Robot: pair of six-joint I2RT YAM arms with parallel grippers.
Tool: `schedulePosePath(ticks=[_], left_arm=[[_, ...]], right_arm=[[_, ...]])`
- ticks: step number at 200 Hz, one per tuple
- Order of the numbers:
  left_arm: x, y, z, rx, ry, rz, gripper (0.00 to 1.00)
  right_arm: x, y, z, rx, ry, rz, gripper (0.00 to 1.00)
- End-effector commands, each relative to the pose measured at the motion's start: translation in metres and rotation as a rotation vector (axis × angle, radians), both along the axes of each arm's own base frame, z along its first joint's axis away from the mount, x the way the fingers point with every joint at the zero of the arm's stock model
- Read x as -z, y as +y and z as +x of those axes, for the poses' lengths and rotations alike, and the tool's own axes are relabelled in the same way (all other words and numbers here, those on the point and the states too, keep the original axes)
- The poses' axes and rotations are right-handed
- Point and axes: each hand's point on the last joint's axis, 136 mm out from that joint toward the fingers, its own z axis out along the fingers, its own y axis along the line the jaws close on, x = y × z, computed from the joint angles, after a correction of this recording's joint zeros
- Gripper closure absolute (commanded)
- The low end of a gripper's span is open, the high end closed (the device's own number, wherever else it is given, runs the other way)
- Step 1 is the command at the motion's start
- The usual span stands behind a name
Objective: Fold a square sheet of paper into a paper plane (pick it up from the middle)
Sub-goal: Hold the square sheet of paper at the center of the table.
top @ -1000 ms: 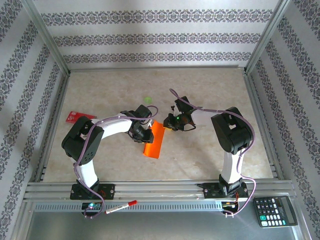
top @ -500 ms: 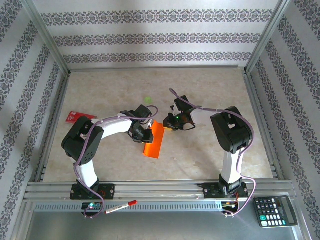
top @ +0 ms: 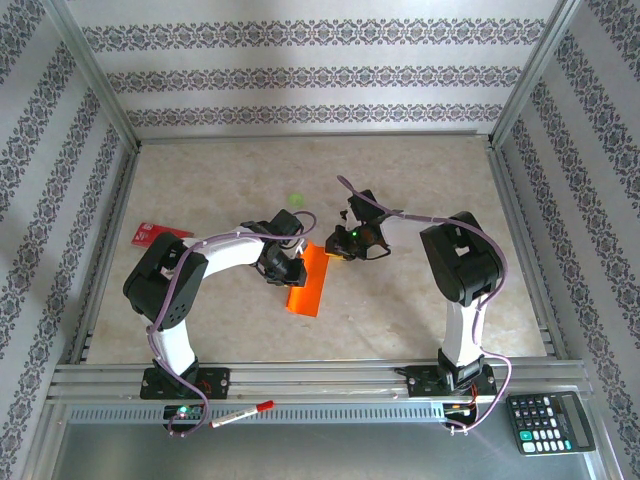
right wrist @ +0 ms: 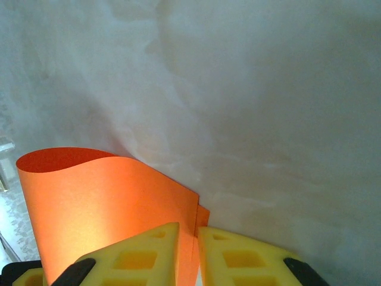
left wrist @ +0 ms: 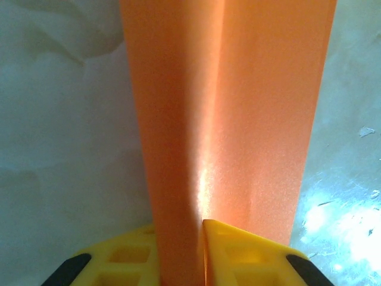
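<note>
Both pincers are nipped shut on the thin, bright orange sheet of paper (top: 306,288). The left gripper (left wrist: 201,229) clamps the doubled-over strip, and the right gripper (right wrist: 195,229) pinches two edges together beside a soft, unpressed loop. The sheet sits between the two arms over the middle of the pale marbled tabletop (top: 430,170). To my eye the fold wants those edges kept flush and the loop pressed flat into a sharp crease before either grip lets go, and the small red printed card (top: 158,233) lies well clear at the left.
</note>
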Motion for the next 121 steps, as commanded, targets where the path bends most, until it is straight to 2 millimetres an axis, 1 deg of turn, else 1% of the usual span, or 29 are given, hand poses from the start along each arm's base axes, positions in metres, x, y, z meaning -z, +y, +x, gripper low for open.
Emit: schedulePosePath(ticks=[1, 12, 39, 121], left_arm=[[0.0133, 0.0103, -0.0183, 0.024, 0.081, 0.052, 0.81], [0.0134, 0.0107, -0.0184, 0.024, 0.081, 0.054, 0.81], [0.0134, 0.0108, -0.0186, 0.028, 0.082, 0.056, 0.81], [0.0175, 0.0136, -0.0236, 0.064, 0.109, 0.076, 0.78]], right_arm=[[0.005, 0.0084, 0.0166, -0.011, -0.066, 0.008, 0.8], [0.003, 0.0091, 0.0175, -0.011, -0.07, 0.014, 0.8], [0.0054, 0.0088, 0.0161, -0.012, -0.064, 0.011, 0.79], [0.0067, 0.0109, 0.02, -0.015, -0.06, 0.013, 0.8]])
